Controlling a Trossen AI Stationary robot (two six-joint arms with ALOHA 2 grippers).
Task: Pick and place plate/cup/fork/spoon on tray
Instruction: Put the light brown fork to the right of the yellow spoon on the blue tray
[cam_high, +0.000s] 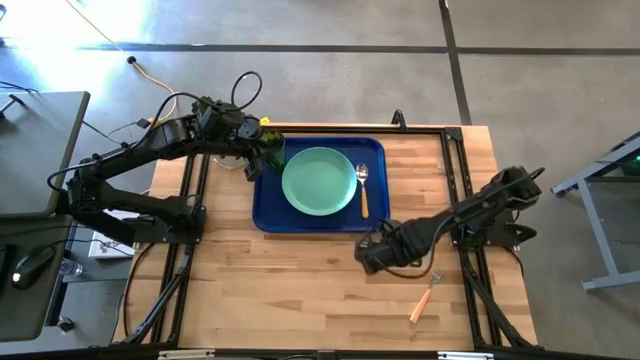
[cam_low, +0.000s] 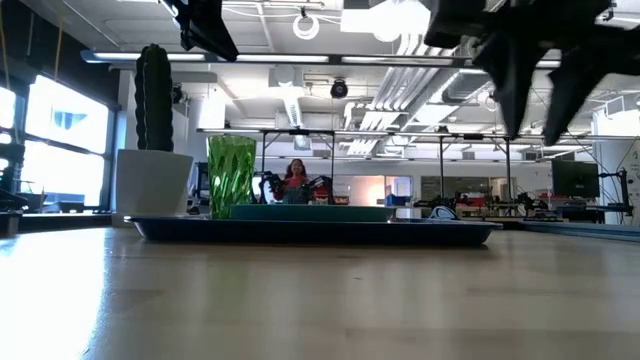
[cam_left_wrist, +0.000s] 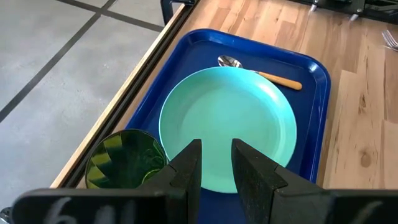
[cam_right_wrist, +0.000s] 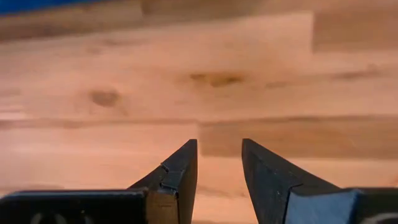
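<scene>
A wooden table (cam_high: 300, 290) is seen in a workshop room with concrete floor. On it the tray (cam_high: 270, 215) carries the plate (cam_high: 319, 181), the cup (cam_high: 274, 152) at a corner, and the spoon (cam_high: 362, 190) beside the plate. The fork (cam_high: 424, 297) lies on bare wood, off the tray. The left end effector (cam_high: 255, 165), slightly parted and empty, is held near the cup. The right end effector (cam_high: 368, 255), also parted and empty, is held over the table.

Blue tray (cam_high: 268, 215) on wooden table (cam_high: 300, 290), holding plate (cam_high: 319, 181), spoon (cam_high: 363, 188) just right of it, cup (cam_high: 274, 152) at far left corner. Left gripper (cam_high: 254, 165) beside cup. Right gripper (cam_high: 368, 252) over bare wood near tray. Fork (cam_high: 425, 297) on table, well apart from tray.
</scene>
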